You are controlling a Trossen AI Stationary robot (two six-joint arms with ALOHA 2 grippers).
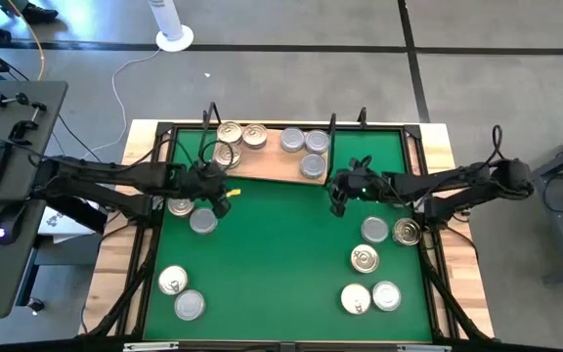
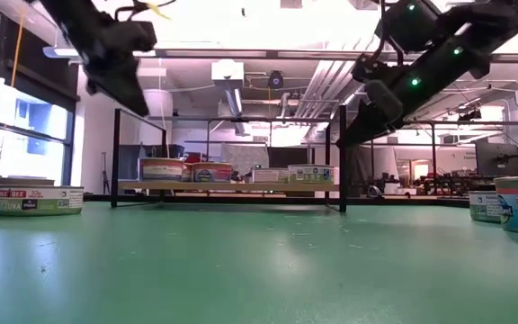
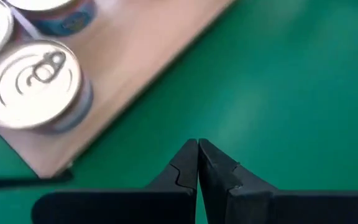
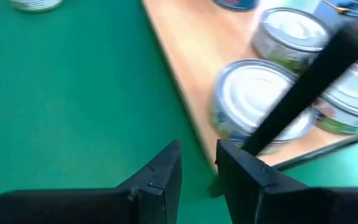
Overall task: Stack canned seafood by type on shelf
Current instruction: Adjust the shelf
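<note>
Hovering over the green mat (image 1: 281,254), your left gripper (image 3: 197,158) sits fingers together, empty, beside the shelf (image 1: 267,164); your right gripper (image 4: 197,163), fingers slightly apart, holds nothing. Six tins (image 1: 254,136) rest on the shelf, others scattered on the mat.

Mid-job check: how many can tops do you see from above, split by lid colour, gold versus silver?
Gold-lid cans: 8 (3 on the shelf, 5 on the green mat)
Silver-lid cans: 7 (3 on the shelf, 4 on the mat)
Total: 15 tops seen; any cans hidden under others are not counted.
</note>
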